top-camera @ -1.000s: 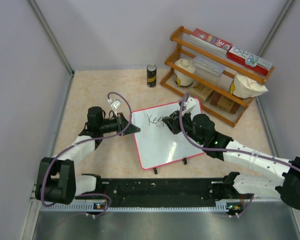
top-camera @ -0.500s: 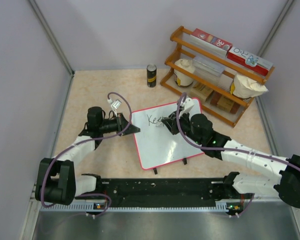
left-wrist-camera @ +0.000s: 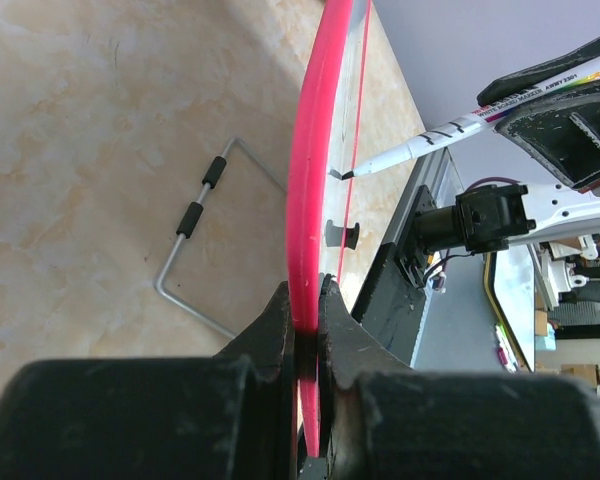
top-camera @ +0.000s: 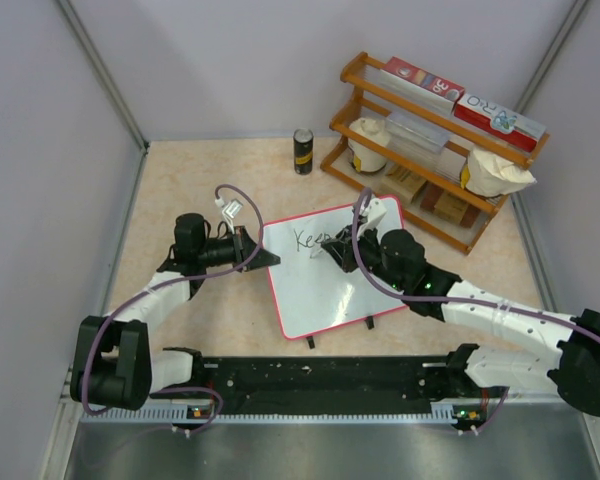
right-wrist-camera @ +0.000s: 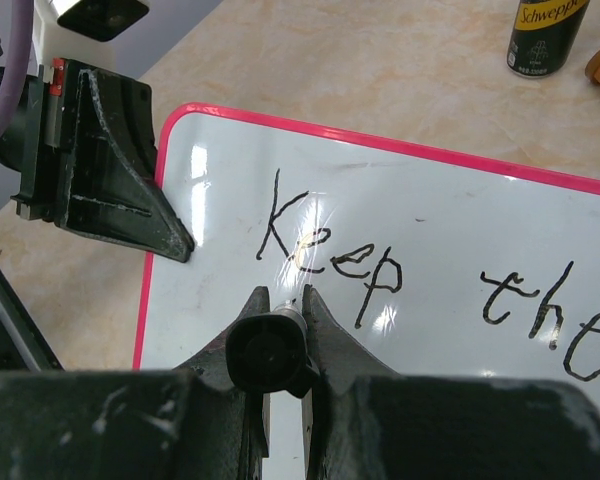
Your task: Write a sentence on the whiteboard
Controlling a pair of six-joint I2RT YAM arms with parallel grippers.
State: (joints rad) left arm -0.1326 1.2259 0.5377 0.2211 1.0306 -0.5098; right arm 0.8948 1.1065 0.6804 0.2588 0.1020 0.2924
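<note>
Now the marker (right-wrist-camera: 268, 352), gripped in the closed right hand (right-wrist-camera: 285, 298), has been moved back left beneath "Keep". From this it is judged that the second line of the sentence (right-wrist-camera: 378, 272) is to be started. The whiteboard (top-camera: 325, 290), mid-counter (top-camera: 200, 180), is pinched at its left rim by the left hand (left-wrist-camera: 305, 300).

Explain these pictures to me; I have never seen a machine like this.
These are two robot arms bolted to a table edge. One picture looks down from above; the other two come from cameras on the wrists. The left gripper is shut on the edge of a whiteboard. The right gripper is shut on a marker, its tip close to the board. The writing reads "Keep the". Behind stand a dark can and a stocked wooden rack.
</note>
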